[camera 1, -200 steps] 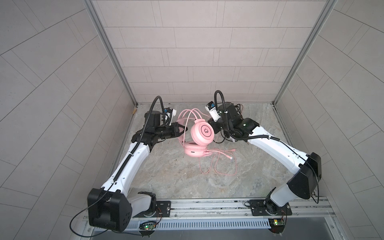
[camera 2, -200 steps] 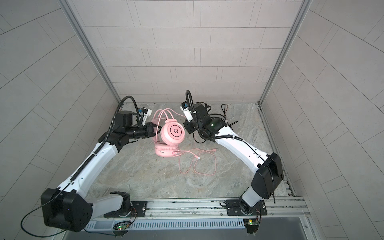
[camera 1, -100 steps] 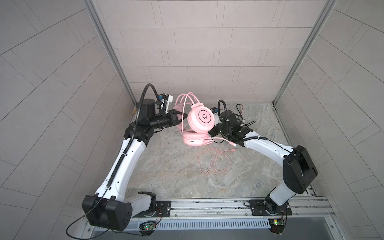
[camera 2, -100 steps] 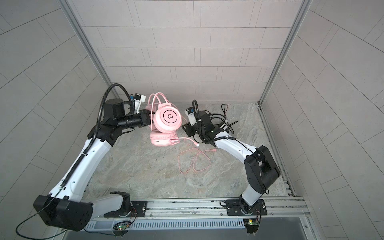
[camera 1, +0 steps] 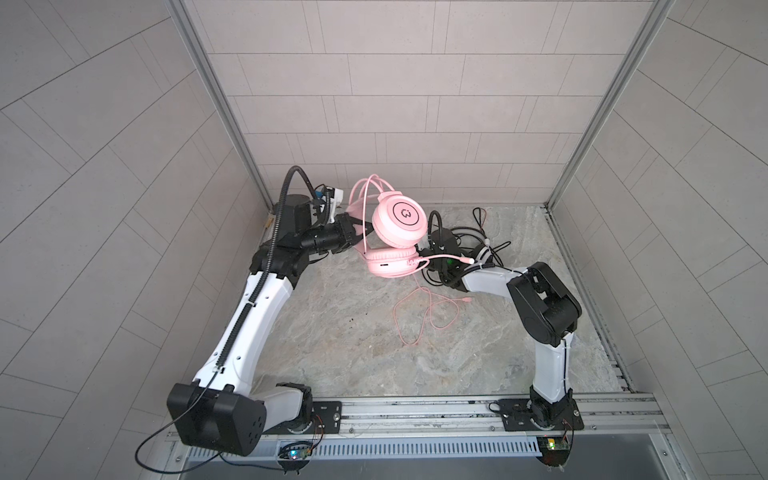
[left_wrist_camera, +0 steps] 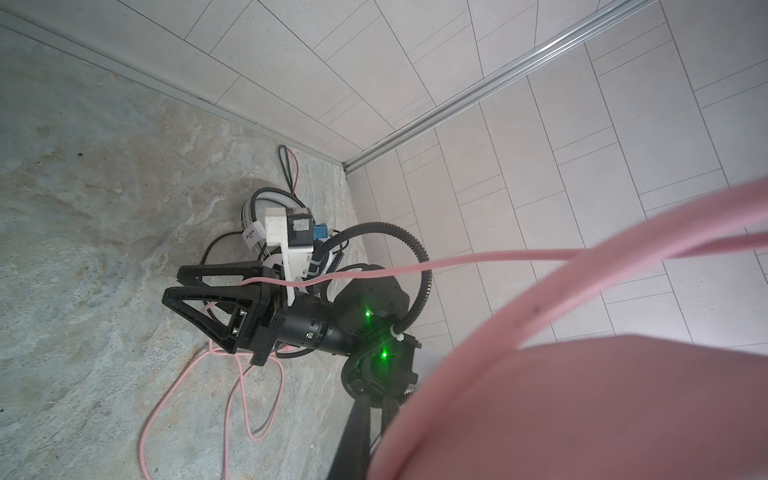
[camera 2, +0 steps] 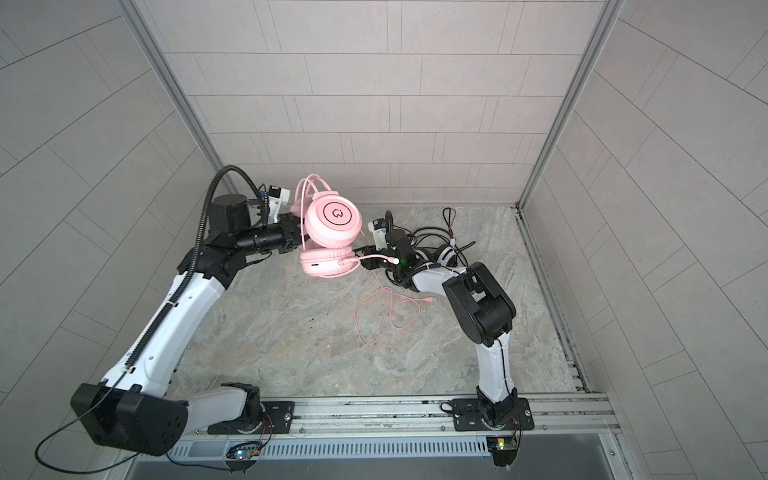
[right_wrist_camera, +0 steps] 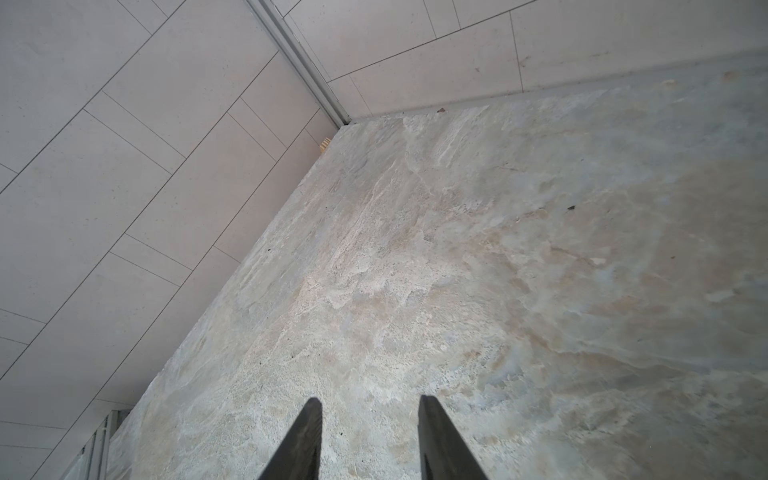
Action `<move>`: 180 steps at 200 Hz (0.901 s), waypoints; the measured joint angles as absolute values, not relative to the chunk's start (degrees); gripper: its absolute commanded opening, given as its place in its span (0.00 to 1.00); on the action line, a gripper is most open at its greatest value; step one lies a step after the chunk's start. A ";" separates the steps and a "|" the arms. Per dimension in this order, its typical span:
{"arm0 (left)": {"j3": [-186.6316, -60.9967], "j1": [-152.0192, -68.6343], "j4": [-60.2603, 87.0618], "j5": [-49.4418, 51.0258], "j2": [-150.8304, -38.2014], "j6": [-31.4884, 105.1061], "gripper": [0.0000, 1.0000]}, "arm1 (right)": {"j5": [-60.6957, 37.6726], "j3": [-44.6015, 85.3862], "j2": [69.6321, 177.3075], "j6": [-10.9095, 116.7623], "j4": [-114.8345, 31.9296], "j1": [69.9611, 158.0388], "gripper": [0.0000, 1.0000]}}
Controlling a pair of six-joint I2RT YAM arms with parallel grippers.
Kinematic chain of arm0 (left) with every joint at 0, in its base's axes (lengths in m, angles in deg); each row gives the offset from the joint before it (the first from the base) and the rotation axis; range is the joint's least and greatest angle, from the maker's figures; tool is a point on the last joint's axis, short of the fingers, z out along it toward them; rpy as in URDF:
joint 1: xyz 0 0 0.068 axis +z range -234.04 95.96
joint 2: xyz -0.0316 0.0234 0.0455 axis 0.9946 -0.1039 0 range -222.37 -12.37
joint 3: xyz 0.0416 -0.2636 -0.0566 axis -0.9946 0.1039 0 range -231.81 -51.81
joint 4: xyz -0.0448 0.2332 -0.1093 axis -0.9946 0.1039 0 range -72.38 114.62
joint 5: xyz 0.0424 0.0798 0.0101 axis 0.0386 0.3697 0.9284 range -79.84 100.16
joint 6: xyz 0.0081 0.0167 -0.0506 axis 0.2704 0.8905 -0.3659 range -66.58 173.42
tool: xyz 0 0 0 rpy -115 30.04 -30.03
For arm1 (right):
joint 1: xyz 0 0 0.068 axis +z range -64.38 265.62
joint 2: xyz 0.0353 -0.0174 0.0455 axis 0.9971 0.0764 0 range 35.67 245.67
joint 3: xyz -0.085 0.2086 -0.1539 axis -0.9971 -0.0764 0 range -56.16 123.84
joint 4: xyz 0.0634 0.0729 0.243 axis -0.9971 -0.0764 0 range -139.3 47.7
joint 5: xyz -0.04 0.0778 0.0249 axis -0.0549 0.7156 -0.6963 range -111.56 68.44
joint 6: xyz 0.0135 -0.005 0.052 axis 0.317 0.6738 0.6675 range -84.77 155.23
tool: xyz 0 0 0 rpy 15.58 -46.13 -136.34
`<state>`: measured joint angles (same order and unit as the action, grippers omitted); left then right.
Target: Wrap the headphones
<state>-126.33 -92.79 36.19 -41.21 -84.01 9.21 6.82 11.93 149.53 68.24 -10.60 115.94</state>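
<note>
Top views: I count two headsets and two grippers. The pink headset (camera 1: 398,214) is held up off the table (camera 1: 332,332), toward the back and left of centre. Its cups are stacked, with a round logo on the upper one, and the boom mic (camera 1: 449,257) points right. My left gripper (camera 1: 354,231) is clamped tight on it near the headband. One pink cable (camera 1: 409,316) drops into loose loops on the stone. The white-and-black headset (camera 1: 482,252) lies at the back by my right arm, amid tangled black cord (camera 1: 465,232).

Left wrist: blurred pink fills the near corner. The right gripper (left_wrist_camera: 171,284) sits low, jaws moderately apart, with the pink cable between them.

Right wrist: two fingertips (right_wrist_camera: 309,432), parted over the table.
</note>
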 measured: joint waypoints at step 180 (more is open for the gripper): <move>-128.04 -85.12 26.83 -25.23 -87.70 -3.90 0.00 | 3.69 -6.27 139.61 67.67 -7.43 126.65 0.01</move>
<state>-128.04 -85.12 26.83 -25.23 -87.70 -3.90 3.69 -6.27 139.61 67.67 -7.43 126.65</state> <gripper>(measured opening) 0.086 0.053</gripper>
